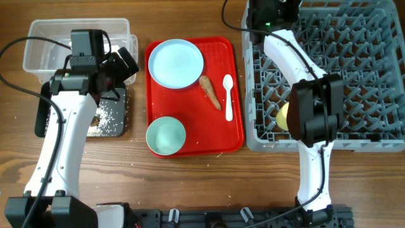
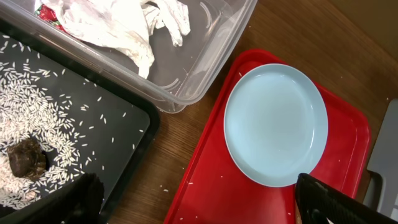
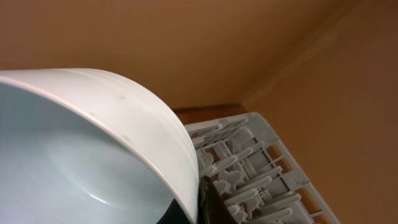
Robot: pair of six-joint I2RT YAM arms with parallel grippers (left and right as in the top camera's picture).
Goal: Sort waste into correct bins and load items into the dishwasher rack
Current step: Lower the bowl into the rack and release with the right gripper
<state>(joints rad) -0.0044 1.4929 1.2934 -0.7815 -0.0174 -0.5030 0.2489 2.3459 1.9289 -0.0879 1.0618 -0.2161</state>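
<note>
left wrist, left pincer (image 2: 199,208) spread left of round pale blue plate (image 2: 275,124), right pincer (image 3: 204,202) pinching smooth white bowl (image 3: 93,155)

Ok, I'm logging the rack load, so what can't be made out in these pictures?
Yellow cup: overhead, mostly hidden behind the right arm.
White bowl: right wrist view, cut off by the left and bottom edges; overhead, out of view past the top edge.
Crumpled paper: left wrist view, cut by the top edge; overhead, hidden by the left arm.
Left fingers: only tips show at the bottom edge.
</note>
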